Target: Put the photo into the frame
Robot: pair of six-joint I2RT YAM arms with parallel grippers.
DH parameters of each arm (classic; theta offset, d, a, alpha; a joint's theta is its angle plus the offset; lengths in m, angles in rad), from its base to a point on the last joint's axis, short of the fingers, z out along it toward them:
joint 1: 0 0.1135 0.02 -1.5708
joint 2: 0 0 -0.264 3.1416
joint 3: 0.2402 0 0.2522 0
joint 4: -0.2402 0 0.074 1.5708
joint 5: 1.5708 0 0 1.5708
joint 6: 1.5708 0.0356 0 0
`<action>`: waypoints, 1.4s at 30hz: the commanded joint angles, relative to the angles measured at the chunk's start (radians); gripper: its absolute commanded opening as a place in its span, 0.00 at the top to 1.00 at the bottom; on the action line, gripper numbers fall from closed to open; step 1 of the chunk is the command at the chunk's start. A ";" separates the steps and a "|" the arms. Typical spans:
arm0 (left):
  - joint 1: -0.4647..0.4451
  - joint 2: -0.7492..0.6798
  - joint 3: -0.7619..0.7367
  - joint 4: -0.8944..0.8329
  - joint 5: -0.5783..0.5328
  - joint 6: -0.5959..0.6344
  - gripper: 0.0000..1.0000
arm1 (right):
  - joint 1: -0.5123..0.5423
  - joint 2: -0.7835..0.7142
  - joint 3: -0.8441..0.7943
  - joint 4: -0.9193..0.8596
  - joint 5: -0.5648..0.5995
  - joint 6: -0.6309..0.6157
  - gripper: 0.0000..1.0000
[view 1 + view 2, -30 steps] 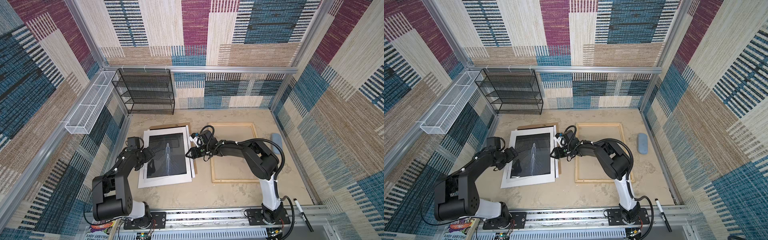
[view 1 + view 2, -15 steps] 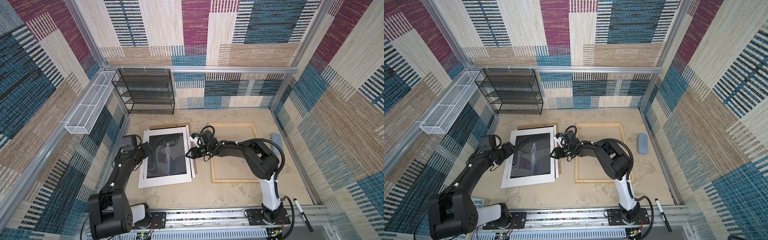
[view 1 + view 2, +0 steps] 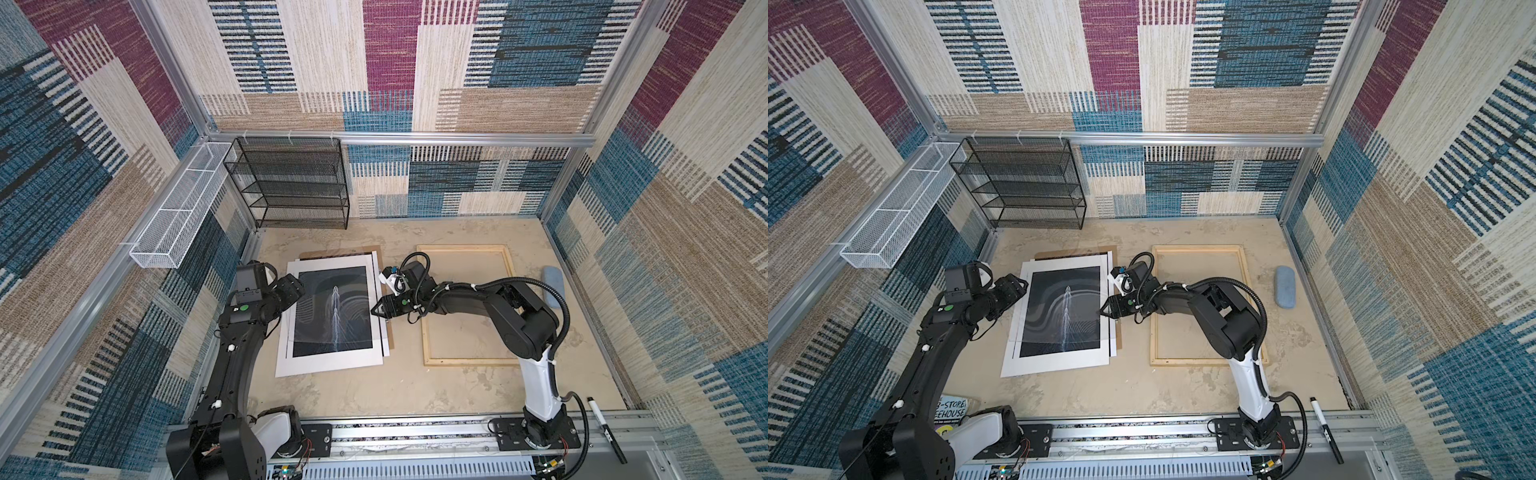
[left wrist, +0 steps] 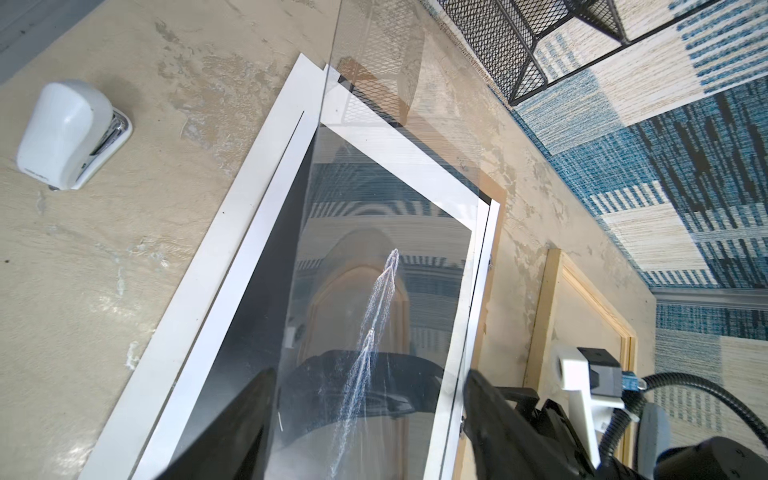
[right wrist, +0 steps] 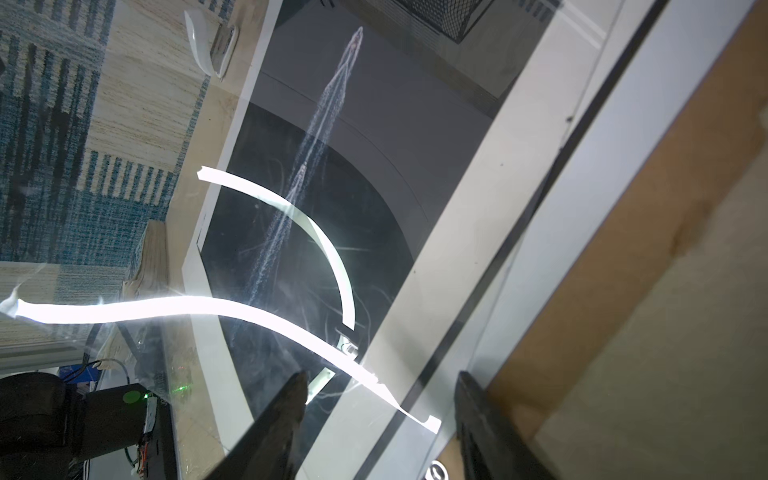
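Pickup seems in hand: left gripper [image 3: 294, 291] and right gripper [image 3: 374, 310], jaws apart, are set flanking the photo [image 3: 332, 320]; an edge must be pinched next.

hidden | brown board [image 3: 316, 254] mostly under white sheets [image 3: 328, 365] | frame [image 3: 461, 248] right rail behind right arm [image 3: 515, 320]

The black-and-white paper photo [image 3: 332, 320] lies just left of the pale wooden picture frame [image 3: 469, 360]. The black wire-mesh rack [image 3: 291, 187] stands behind and left of the frame. The blue oblong pad [image 3: 555, 286] lies right of it.
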 commanded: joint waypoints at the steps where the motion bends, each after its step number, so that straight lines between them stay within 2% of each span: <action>1: -0.007 -0.001 0.015 -0.046 0.086 0.004 0.28 | 0.006 0.001 -0.007 -0.013 -0.065 0.019 0.41; 14: -0.025 0.031 0.042 -0.075 0.077 0.023 0.42 | 0.006 0.014 0.000 0.003 -0.099 0.027 0.41; 26: -0.032 0.034 0.062 -0.092 0.070 0.027 0.40 | 0.006 0.026 -0.005 0.045 -0.160 0.045 0.41; 32: -0.032 0.034 0.064 -0.093 0.066 0.029 0.47 | 0.004 0.021 -0.008 0.041 -0.156 0.041 0.41; 42: -0.034 0.018 0.067 -0.099 0.068 0.033 0.65 | 0.004 0.018 -0.016 0.046 -0.149 0.044 0.42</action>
